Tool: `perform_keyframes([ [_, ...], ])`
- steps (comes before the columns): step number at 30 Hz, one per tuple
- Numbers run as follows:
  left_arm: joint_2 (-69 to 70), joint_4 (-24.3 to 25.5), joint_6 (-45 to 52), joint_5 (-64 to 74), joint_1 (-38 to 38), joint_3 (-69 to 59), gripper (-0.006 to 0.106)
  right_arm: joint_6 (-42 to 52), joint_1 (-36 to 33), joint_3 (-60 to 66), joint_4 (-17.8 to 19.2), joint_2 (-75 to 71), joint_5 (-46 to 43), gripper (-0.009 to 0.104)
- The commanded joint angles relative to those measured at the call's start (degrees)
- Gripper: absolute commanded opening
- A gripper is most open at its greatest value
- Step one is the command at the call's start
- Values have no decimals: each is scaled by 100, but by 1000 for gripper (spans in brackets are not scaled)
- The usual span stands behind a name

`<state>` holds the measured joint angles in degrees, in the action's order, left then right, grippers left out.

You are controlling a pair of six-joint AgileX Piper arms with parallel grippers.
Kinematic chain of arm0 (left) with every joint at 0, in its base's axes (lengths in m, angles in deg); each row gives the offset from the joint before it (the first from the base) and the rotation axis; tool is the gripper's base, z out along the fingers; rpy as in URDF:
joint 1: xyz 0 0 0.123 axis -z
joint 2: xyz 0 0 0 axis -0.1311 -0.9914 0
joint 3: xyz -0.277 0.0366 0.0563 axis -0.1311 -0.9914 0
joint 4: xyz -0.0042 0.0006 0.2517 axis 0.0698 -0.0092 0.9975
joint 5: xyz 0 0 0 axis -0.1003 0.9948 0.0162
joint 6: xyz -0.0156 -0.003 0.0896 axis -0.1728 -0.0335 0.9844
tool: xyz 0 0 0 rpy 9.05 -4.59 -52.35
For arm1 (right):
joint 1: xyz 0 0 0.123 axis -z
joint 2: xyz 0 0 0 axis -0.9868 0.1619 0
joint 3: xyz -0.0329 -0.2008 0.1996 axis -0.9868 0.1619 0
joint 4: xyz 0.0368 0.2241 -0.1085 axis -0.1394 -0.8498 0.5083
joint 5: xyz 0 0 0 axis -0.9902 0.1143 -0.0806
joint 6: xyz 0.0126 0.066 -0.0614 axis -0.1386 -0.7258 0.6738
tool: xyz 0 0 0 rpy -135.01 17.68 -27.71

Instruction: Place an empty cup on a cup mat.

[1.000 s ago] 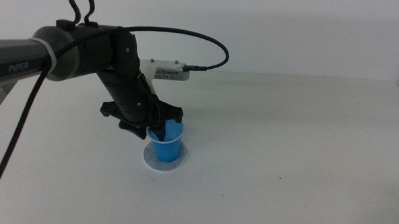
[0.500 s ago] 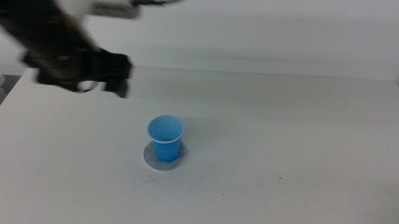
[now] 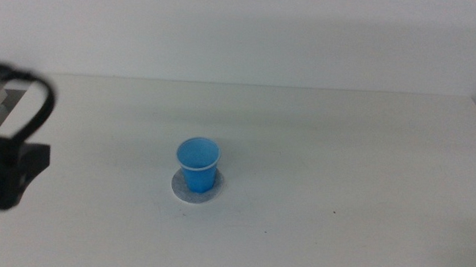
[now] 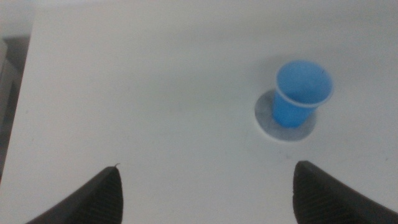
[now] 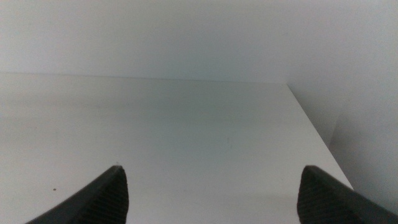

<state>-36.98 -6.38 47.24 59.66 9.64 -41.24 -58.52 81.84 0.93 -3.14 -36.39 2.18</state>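
The blue cup point(image 3: 198, 164) stands upright on the round grey cup mat point(image 3: 196, 188) near the middle of the table. It is empty, with a light blue inside. The left wrist view shows the cup point(image 4: 301, 93) on the mat point(image 4: 266, 118) from above, well away from the jaws. My left gripper point(image 3: 11, 172) is at the left edge of the middle view, far from the cup, blurred; its jaws point(image 4: 205, 186) stand wide apart and hold nothing. My right gripper point(image 5: 211, 186) is out of the middle view, open and empty over bare table.
The white table point(image 3: 342, 154) has its left edge point(image 4: 25, 93) in the left wrist view and its right edge point(image 5: 317, 137) in the right wrist view. A small dark speck point(image 3: 336, 213) lies right of the cup.
My left gripper has let go of the cup and drawn back to the left edge of the view. The cup stays on the mat.
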Motion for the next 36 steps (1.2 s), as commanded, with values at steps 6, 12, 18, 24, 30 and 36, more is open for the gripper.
perform_keyframes([
  [6, 1108, -32, -39, -1787, -84, -1469, 94, 23, -12, 19, 39, -28, -38, 93],
  [12, 2571, -694, 317, -3320, -944, -3040, 94, 23, -12, 19, 39, -28, -38, 93],
  [18, 3818, -944, 449, -3611, -1589, -4154, 94, 23, -12, 19, 39, -28, -38, 93],
  [24, 4059, -769, 190, -3336, -1604, -4333, 94, 23, -12, 19, 39, -28, -38, 93],
  [30, 4059, -739, 200, -3521, -1604, -4333, 94, 23, -12, 19, 39, -28, -38, 93],
  [36, 4059, -739, 200, -3626, -1604, -4333, 94, 23, -12, 19, 39, -28, -38, 93],
])
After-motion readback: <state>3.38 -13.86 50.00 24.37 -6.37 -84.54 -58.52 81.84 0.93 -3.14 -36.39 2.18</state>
